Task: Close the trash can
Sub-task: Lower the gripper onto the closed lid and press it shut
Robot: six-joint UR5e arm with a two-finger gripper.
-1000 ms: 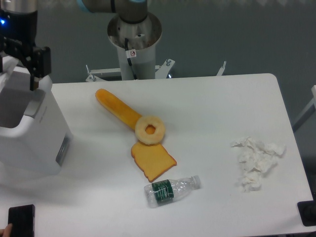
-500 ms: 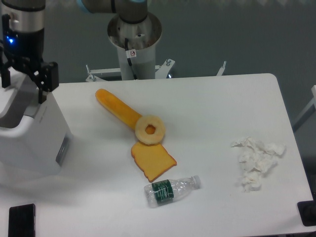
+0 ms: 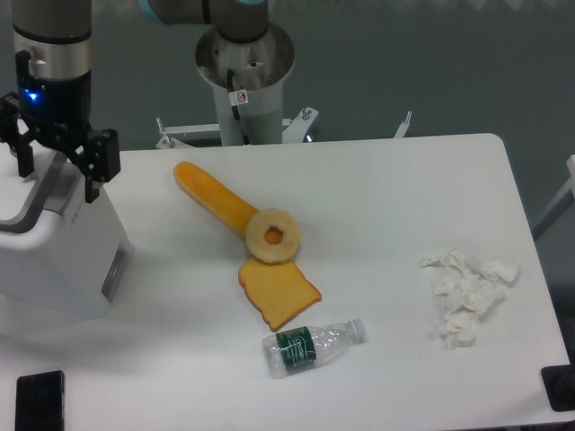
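The trash can (image 3: 74, 260) is a large white boxy bin at the table's left edge, partly cut off by the frame. It has a small grey side panel (image 3: 112, 274). Its white lid (image 3: 16, 196) lies low over the top, with a grey strip (image 3: 43, 196) along it, and a narrow gap of the dark opening still shows. My gripper (image 3: 58, 169) hangs right over the can's top at the back right. Its black fingers (image 3: 94, 171) are spread wide and hold nothing. I cannot tell if they touch the lid.
An orange stick (image 3: 214, 197), a pale ring (image 3: 273, 237) and an orange toast-shaped slice (image 3: 278, 293) lie mid-table. A plastic bottle (image 3: 313, 346) lies in front of them. Crumpled tissue (image 3: 465, 292) is at the right. A black object (image 3: 38, 400) sits front left. The robot base (image 3: 244, 76) stands behind.
My gripper has moved right and down over the can. The lid has come down and the can's open grey inside, seen a second ago, is now mostly covered.
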